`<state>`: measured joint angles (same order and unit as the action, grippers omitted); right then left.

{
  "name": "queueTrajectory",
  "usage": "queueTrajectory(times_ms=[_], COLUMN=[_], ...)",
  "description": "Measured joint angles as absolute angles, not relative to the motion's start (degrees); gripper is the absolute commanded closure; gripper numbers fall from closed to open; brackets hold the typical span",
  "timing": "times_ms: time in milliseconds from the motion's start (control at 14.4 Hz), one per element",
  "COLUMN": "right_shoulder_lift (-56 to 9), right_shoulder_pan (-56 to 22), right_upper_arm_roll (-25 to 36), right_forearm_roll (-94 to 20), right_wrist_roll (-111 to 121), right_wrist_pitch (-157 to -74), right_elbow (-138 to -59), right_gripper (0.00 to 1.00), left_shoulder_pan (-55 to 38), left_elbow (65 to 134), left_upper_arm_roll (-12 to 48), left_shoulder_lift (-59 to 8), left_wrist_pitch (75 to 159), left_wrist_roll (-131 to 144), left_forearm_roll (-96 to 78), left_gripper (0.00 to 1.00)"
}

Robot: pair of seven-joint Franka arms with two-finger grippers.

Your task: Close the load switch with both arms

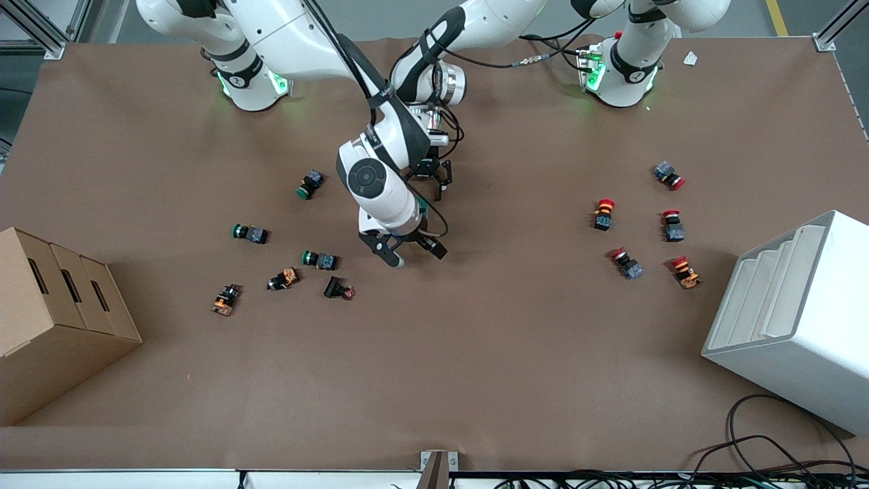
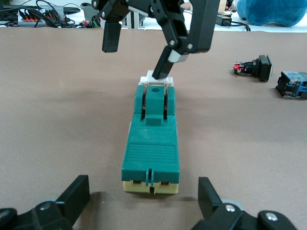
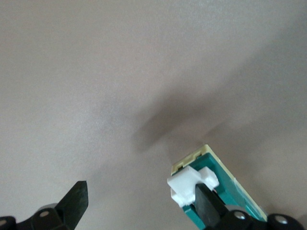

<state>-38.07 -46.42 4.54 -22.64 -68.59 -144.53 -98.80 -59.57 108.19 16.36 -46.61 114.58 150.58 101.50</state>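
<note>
The load switch [image 2: 152,139] is a dark green block on a cream base, lying on the brown table near its middle. In the front view it is mostly hidden under the right arm's hand; a green sliver [image 1: 422,202] shows. My left gripper [image 2: 144,199] is open, low at one end of the switch, a finger on each side and not touching; it also shows in the front view [image 1: 431,180]. My right gripper [image 3: 141,194] is open at the other end, one finger pressing the white lever [image 3: 189,184]. It shows in the front view too [image 1: 415,255].
Green, orange and black push buttons [image 1: 319,259] lie scattered toward the right arm's end. Several red-capped buttons [image 1: 603,214] lie toward the left arm's end. A cardboard box [image 1: 54,319] and a white bin [image 1: 794,319] stand at the two ends of the table.
</note>
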Motion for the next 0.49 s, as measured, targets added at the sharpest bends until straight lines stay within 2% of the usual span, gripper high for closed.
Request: queueTrajectory(times_ms=[278, 486], right_shoulder_lift=[-38.4, -37.2], right_shoulder_pan=[-44.5, -39.7], right_upper_arm_roll=[5.1, 5.8], right_forearm_roll=[-21.6, -21.4], right_wrist_roll=[-65.8, -57.4], right_wrist_pitch=[-144.0, -136.4], right_elbow=[-97.9, -96.1], right_gripper=[0.0, 0.0], left_shoulder_pan=[-59.6, -59.6], left_elbow=[108.2, 108.2], left_upper_arm_roll=[16.4, 16.4], left_shoulder_lift=[-46.6, -46.6], left_wrist_pitch=[114.6, 114.6], left_wrist_roll=[150.6, 150.6], left_forearm_roll=[101.5, 101.5], left_gripper=[0.0, 0.0])
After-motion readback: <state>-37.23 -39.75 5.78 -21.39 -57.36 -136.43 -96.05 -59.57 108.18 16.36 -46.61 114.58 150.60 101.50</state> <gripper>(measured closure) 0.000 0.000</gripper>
